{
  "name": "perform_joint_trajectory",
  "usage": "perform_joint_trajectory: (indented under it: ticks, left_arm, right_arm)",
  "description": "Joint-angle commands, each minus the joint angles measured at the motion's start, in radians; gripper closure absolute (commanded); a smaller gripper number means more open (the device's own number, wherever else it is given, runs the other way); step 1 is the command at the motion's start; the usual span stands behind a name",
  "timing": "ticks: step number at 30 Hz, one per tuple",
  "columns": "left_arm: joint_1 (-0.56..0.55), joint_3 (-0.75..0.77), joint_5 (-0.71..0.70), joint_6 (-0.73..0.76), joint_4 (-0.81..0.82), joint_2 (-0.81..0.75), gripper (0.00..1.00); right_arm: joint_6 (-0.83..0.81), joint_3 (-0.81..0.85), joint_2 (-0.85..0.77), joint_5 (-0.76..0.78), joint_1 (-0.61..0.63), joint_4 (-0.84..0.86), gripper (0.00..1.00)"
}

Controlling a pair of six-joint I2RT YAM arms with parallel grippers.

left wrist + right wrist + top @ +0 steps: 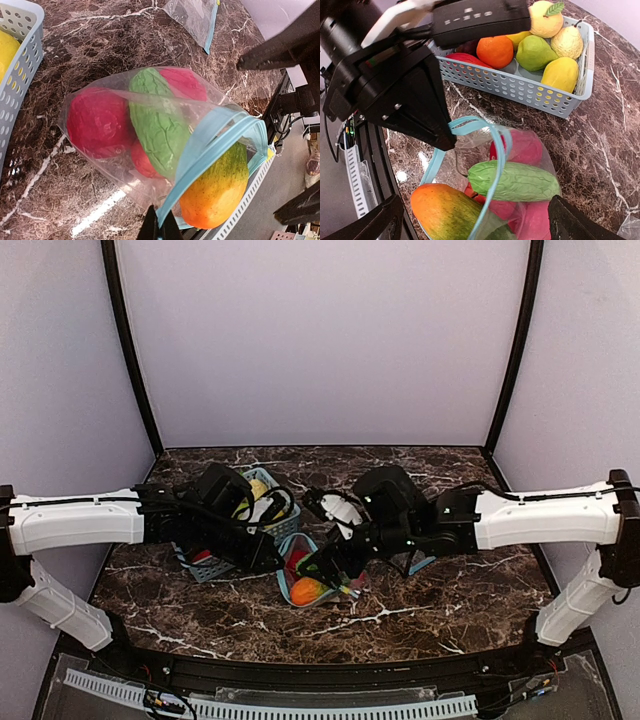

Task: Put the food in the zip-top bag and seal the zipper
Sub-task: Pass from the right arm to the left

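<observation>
The zip-top bag [107,165] lies on the marble with its mouth open; it also shows in the top view [305,580]. Inside are red round fruits [97,122] and a green cucumber [157,130]. An orange-green mango [217,187] sticks halfway out of the mouth. The light-blue zipper [220,135] arches over it. My left gripper [160,231] is shut on the zipper's end, also seen in the right wrist view [447,142]. My right gripper [475,222] is open wide just above the bag, one finger on each side, holding nothing. In the top view both grippers [275,558] [328,565] meet over the bag.
A light-blue mesh basket [520,90] with an orange, pears and yellow fruits stands just behind the bag; it also shows in the top view [285,525] and the left wrist view [20,60]. A second empty clear bag [197,20] lies to the right.
</observation>
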Motion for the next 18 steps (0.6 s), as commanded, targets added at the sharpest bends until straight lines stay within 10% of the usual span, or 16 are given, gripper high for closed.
perform_joint_trajectory:
  ticks: [1, 18]
  left_arm:
    - [0.004, 0.022, 0.015, -0.026, 0.004, -0.010, 0.99]
    - [0.010, 0.020, 0.023, -0.032, 0.001, -0.013, 0.99]
  right_arm:
    - [-0.068, -0.041, -0.013, 0.238, 0.087, 0.047, 0.01]
    - [-0.110, -0.058, 0.050, 0.395, 0.202, 0.113, 0.01]
